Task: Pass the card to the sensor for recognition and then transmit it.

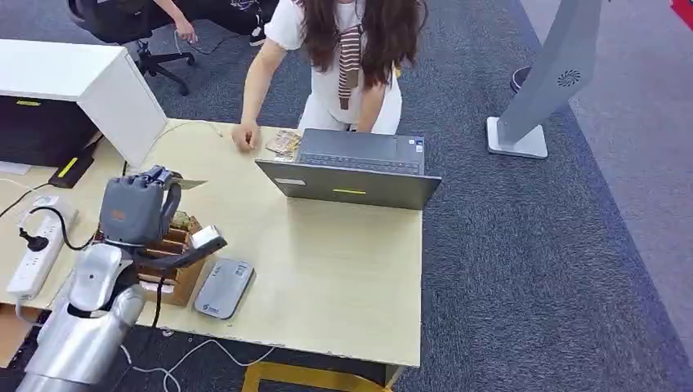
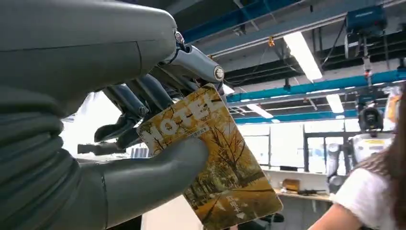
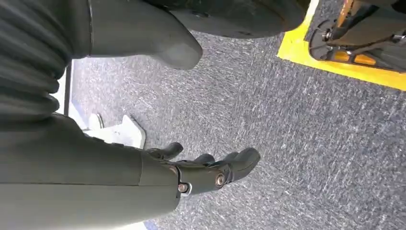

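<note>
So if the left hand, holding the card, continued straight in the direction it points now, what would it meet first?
Unclear. The left hand holds the card above the desk. Depth is unclear, and so is exactly where it points, so it might pass above the things on the desk or clear of them.

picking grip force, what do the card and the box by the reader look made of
Card: looks like glossy printed plastic or coated paper; flat and stiff, held unbent in the left robot hand. Box: looks like unpainted wood, brown with slotted dividers. Reader: smooth grey casing, probably plastic.

Yellow autumn-tree card [image 2: 215,163] tilted, raised above grey sensor [image 1: 223,287] on desk.
</note>
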`<state>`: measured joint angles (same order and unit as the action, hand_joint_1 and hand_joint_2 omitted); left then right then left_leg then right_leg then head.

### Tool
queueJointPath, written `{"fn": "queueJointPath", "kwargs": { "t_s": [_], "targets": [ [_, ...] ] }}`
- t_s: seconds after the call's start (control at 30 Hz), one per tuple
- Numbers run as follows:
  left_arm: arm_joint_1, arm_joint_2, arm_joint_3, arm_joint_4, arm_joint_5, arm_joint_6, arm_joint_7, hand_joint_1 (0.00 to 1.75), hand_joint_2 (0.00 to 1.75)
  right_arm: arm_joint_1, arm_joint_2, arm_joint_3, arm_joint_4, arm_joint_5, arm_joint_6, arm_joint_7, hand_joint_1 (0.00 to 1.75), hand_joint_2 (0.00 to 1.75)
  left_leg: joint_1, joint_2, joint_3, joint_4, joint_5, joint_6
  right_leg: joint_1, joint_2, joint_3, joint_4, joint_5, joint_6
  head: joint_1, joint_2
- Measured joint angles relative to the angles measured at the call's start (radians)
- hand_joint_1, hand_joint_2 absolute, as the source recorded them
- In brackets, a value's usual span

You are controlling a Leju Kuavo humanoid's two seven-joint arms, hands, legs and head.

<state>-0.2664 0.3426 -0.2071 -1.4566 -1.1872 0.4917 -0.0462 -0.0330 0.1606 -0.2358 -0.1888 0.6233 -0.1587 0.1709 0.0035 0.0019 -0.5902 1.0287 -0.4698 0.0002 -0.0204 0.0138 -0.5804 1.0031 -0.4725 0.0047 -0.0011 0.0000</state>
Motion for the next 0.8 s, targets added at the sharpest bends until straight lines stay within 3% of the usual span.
{"fn": "queueJointPath", "kwargs": {
  "t_s": [0.13, 0.3, 0.43, 0.6, 0.8],
  "targets": [
    [0.088, -0.01, -0.004, -0.09, -0.016, -0.008, -0.003, 1.75, 1.75, 0.001, 0.002, -0.009, 0.0, 0.0, -0.006, 0.0, 0.0, 1.75, 0.0, 0.0, 0.0, 0.0, 0.0, 0.0, 0.0, 0.0, 0.0, 0.0, 0.0, 0.0, 0.0, 0.0],
    [0.169, -0.012, -0.023, -0.146, -0.045, -0.087, 0.031, 1.75, 1.75, 0.002, 0.003, -0.019, 0.0, 0.0, -0.009, -0.002, 0.0, 1.75, 0.0, 0.0, 0.0, 0.0, -0.001, -0.001, 0.0, 0.0, 0.0, 0.0, 0.0, 0.0, 0.0, 0.0],
    [0.196, -0.01, -0.028, -0.149, -0.063, -0.187, 0.072, 1.75, 1.75, 0.002, 0.003, -0.026, 0.0, 0.001, -0.01, -0.001, 0.0, 1.75, 0.0, -0.001, 0.0, 0.0, -0.001, -0.001, 0.0, -0.001, 0.0, 0.0, 0.0, 0.0, 0.0, 0.0],
    [0.208, -0.006, -0.032, -0.149, -0.067, -0.213, 0.082, 1.75, 1.75, 0.003, 0.003, -0.033, 0.0, 0.002, -0.011, 0.0, 0.0, 1.75, 0.0, -0.001, 0.0, 0.0, -0.001, -0.001, 0.0, -0.001, 0.0, 0.0, 0.0, 0.0, 0.0, 0.0],
    [0.21, 0.01, -0.053, -0.144, -0.069, -0.309, 0.108, 1.75, 1.75, 0.003, 0.004, -0.041, 0.0, 0.015, -0.011, -0.003, 0.0, 1.75, 0.0, -0.001, 0.0, 0.0, -0.001, -0.001, 0.0, -0.001, 0.0, 0.0, 0.0, 0.0, 0.0, 0.0]
  ]
}}
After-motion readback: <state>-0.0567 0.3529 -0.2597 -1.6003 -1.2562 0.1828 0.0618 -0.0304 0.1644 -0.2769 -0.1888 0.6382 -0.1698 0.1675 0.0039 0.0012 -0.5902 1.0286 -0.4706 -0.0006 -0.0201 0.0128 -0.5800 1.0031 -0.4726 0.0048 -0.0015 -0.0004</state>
